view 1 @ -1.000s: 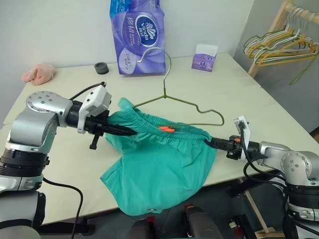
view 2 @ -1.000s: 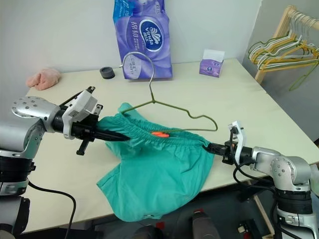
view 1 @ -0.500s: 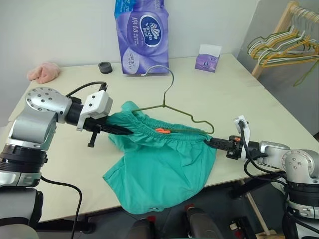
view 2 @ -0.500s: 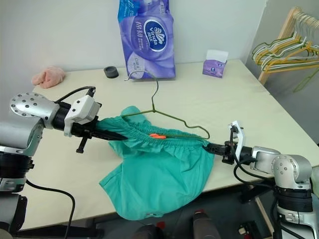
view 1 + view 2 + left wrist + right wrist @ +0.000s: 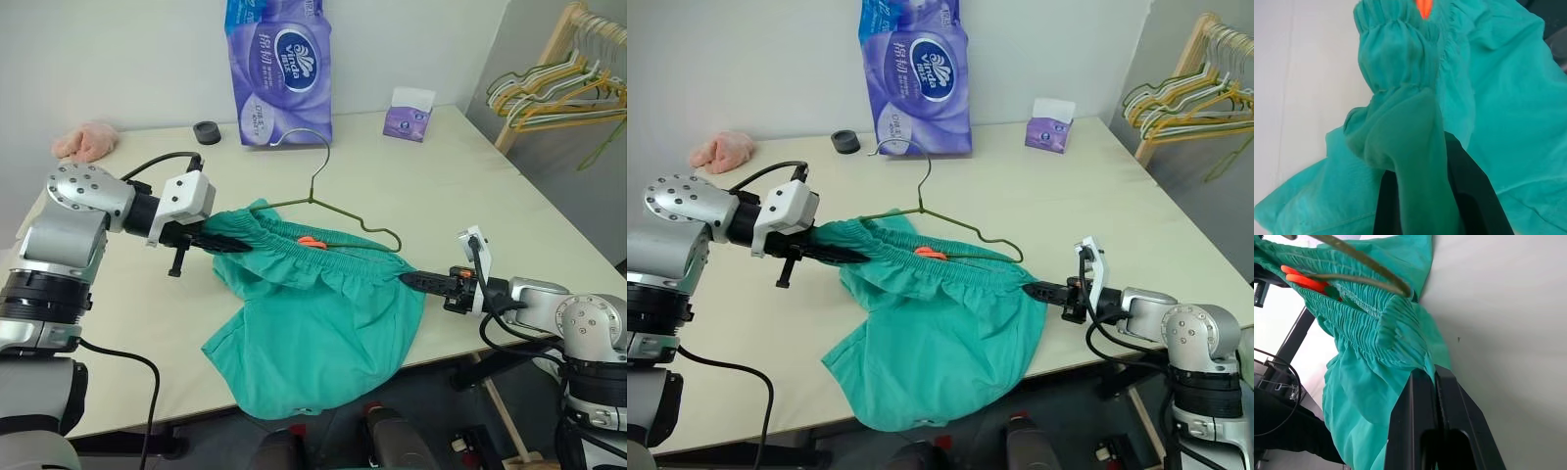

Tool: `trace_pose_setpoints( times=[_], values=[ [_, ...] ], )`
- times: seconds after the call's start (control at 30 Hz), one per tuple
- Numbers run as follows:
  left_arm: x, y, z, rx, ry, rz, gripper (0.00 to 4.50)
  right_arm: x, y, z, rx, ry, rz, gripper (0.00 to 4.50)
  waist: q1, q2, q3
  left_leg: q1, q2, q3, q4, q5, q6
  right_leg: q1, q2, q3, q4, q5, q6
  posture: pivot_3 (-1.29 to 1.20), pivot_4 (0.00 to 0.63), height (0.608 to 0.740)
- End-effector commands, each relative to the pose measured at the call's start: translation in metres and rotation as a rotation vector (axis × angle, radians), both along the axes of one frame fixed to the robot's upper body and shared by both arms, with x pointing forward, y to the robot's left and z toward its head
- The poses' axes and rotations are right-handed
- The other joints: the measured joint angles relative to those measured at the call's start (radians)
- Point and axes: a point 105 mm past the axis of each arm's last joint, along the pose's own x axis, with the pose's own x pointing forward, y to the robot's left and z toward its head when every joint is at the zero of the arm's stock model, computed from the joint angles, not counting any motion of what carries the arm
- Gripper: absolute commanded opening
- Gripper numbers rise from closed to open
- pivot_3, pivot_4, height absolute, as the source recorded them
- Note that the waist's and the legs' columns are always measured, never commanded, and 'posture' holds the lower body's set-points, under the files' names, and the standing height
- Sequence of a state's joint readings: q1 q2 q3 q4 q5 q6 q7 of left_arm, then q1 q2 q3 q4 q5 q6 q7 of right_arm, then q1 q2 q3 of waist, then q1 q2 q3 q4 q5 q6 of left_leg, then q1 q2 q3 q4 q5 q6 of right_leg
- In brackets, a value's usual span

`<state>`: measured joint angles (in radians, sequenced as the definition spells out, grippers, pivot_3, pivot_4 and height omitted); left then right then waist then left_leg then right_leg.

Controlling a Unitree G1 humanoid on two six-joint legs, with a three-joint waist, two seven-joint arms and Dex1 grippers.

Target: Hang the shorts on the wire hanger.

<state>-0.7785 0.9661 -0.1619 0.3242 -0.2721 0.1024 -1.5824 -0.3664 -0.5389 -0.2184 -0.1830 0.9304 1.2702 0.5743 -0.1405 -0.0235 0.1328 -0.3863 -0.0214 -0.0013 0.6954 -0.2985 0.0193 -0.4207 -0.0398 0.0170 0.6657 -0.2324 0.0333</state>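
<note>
The shorts (image 5: 313,323) are held stretched by the waistband over the table (image 5: 470,196), their legs drooping past the near edge. At one end, the cloth is pinched by the left gripper (image 5: 230,245), its fingers pressed together with fabric wrapped around them, as seen from the left wrist. At the other end, the right gripper (image 5: 1038,290) is clamped tight on the waistband corner, black fingers squeezed side by side. The wire hanger (image 5: 338,211) is seen just behind the waistband, its lower bar partly hidden by the gathered elastic beside the orange tag (image 5: 312,242), its hook curving up toward the purple tissue pack (image 5: 282,69). Only the orange tag is seen lying between the hanger and the cloth. Farther back, a small black ring (image 5: 206,132) and a pink cloth (image 5: 86,140) are spotted, with a small purple tissue box (image 5: 407,114) to the right. Well apart, off the table's right side, bunched hangers (image 5: 554,88) are hung on a wooden rack (image 5: 534,78).
</note>
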Motion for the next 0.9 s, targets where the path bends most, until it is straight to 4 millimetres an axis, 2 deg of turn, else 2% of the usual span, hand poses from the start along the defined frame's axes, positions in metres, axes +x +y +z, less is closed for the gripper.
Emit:
trace_pose_setpoints(
  times=[0.03,0.2,0.37,0.43,0.53,0.7,0.9],
  values=[
    [-0.002,0.015,0.009,0.017,-0.011,0.051,0.0,0.007,-0.02,0.01,-0.02,-0.054,-0.101,0.0,0.0,0.0,0.0,0.0,0.0,0.0,0.0,0.0,0.0,0.0,0.0,0.0,0.0,0.0,0.0,-0.2,0.096,0.74],
    [-0.007,0.016,0.01,0.005,0.023,0.049,0.0,0.013,-0.026,0.011,-0.021,-0.059,-0.146,0.0,0.0,0.0,0.0,0.0,0.0,0.0,0.0,0.0,0.0,0.0,0.0,0.0,0.0,0.0,0.0,-0.2,0.096,0.74],
    [-0.001,0.003,0.033,-0.158,0.006,0.071,0.0,0.015,-0.03,0.006,-0.039,-0.045,-0.162,0.0,0.001,0.0,0.0,0.0,0.0,0.0,0.0,0.0,0.0,0.0,0.0,0.0,0.0,0.0,0.0,-0.2,0.095,0.74],
    [-0.003,-0.004,0.04,-0.21,0.03,0.056,0.0,0.016,-0.03,0.003,-0.042,-0.037,-0.165,0.0,0.002,0.0,0.0,0.0,0.0,0.0,0.0,0.0,0.0,0.0,0.0,0.0,0.0,0.0,0.0,-0.2,0.094,0.74],
    [-0.01,-0.007,0.04,-0.22,0.067,0.033,0.0,0.017,-0.031,0.001,-0.047,-0.036,-0.175,0.0,0.0,0.0,0.0,0.0,0.0,0.0,0.0,0.0,0.0,0.0,0.0,0.0,0.0,0.0,0.0,-0.2,0.094,0.74],
    [-0.019,0.0,0.03,-0.146,0.105,0.024,0.0,0.018,-0.034,0.0,-0.049,-0.03,-0.191,0.0,-0.003,0.0,0.0,0.0,0.001,0.0,0.0,0.0,0.0,0.0,0.0,0.0,0.0,0.0,0.0,-0.2,0.093,0.74],
    [-0.012,0.006,0.028,-0.12,0.061,0.06,0.0,0.017,-0.033,0.0,-0.05,-0.033,-0.183,0.0,0.001,0.0,0.0,0.0,0.0,0.0,0.0,0.0,0.0,0.0,0.0,0.0,0.0,0.0,0.0,-0.2,0.091,0.74]
  ],
)
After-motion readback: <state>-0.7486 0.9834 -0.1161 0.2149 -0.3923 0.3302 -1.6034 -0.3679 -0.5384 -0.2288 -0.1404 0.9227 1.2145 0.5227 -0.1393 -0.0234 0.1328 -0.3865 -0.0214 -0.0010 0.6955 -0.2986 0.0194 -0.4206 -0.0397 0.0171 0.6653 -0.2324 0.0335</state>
